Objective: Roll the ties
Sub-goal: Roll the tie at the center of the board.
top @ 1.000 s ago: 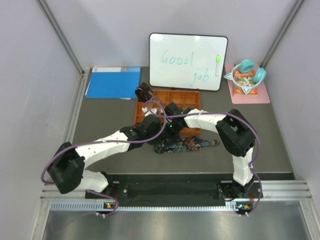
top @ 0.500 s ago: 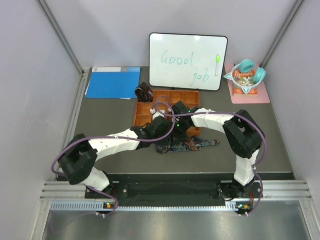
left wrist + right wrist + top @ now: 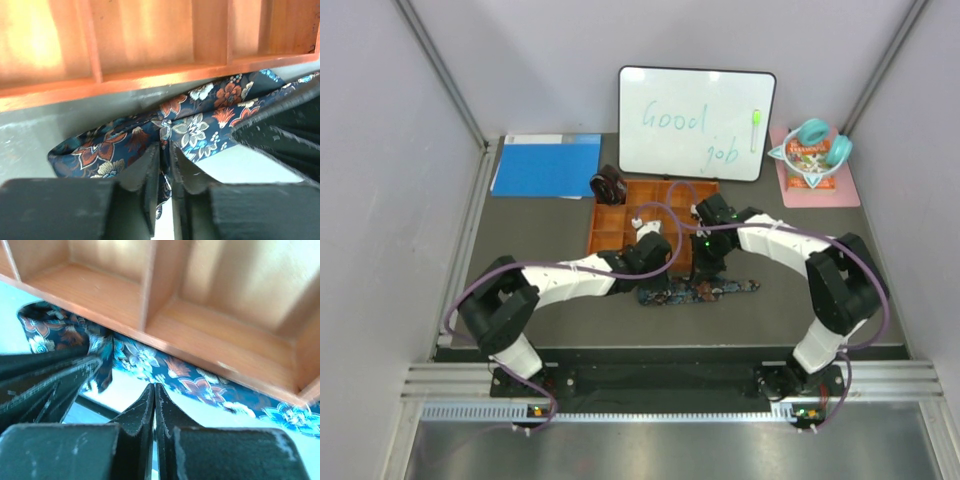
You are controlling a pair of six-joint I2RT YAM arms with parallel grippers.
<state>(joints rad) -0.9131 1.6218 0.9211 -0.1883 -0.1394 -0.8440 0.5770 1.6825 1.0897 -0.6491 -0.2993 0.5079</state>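
Top external: orange tray (image 3: 607, 230) borders floral tie (image 3: 715, 290); whiteboard (image 3: 695, 122) stands behind.

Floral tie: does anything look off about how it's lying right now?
Yes. The floral tie lies crumpled, not flat: its left end is bunched and folded over by the left gripper, and the strip is crowded against the tray's near wall.

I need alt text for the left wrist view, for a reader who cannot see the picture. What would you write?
The left gripper, its two dark fingers almost closed, pinches a fold of the navy floral tie, which lies crumpled on the grey table. Just behind the tie runs the front wall of the orange compartment tray.
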